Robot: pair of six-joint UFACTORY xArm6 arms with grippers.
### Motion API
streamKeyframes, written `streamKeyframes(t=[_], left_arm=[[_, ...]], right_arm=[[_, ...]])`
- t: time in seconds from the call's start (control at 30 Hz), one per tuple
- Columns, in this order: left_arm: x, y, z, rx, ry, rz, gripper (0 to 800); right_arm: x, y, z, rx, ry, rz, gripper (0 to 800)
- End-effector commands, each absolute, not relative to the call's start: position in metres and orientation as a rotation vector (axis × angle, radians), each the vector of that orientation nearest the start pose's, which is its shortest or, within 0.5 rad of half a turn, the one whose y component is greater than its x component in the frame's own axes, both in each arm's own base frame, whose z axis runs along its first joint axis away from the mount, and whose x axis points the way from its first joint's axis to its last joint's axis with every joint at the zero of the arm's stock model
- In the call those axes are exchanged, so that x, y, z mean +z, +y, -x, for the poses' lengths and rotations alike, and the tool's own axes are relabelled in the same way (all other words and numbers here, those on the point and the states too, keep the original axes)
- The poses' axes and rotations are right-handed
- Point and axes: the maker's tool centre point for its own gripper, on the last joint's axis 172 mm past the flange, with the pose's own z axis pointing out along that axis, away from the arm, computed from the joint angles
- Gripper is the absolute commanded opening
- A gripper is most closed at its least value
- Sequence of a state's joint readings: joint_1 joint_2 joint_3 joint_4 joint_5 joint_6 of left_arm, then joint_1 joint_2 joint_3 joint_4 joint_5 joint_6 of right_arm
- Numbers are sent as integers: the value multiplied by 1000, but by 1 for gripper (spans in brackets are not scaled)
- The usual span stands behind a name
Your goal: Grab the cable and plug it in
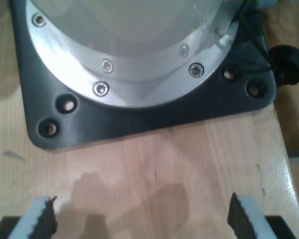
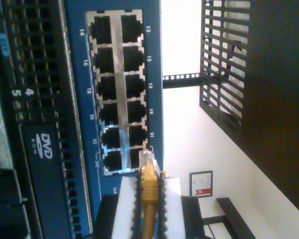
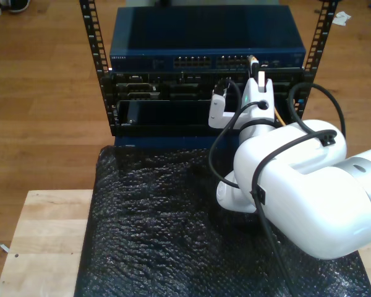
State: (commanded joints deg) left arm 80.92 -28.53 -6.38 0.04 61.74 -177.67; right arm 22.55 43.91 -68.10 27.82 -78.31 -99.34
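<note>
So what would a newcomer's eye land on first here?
Probably the yellow cable pinched in my second gripper, its clear plug just short of the blue switch and its rows of ports. In the exterior view, the big white arm reaches over black bubble wrap toward the rack.

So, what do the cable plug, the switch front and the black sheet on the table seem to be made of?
The cable plug looks like clear, glossy plastic: light passes through it. The switch front seems to be blue painted metal, with printed white numbers. The black sheet looks like bubble wrap: a shiny, dimpled film.
</note>
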Motion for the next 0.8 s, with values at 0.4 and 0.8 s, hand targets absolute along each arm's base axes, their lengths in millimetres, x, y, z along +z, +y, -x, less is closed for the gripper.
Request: streamKeyframes(t=[0.4, 0.8], left_arm=[[32, 116, -18, -546, 2670, 2181, 800], [32, 116, -18, -545, 2669, 2183, 800]], right_arm=[[272, 134, -662, 1240, 1009, -1140, 0], [265, 134, -662, 1235, 1015, -1143, 0]])
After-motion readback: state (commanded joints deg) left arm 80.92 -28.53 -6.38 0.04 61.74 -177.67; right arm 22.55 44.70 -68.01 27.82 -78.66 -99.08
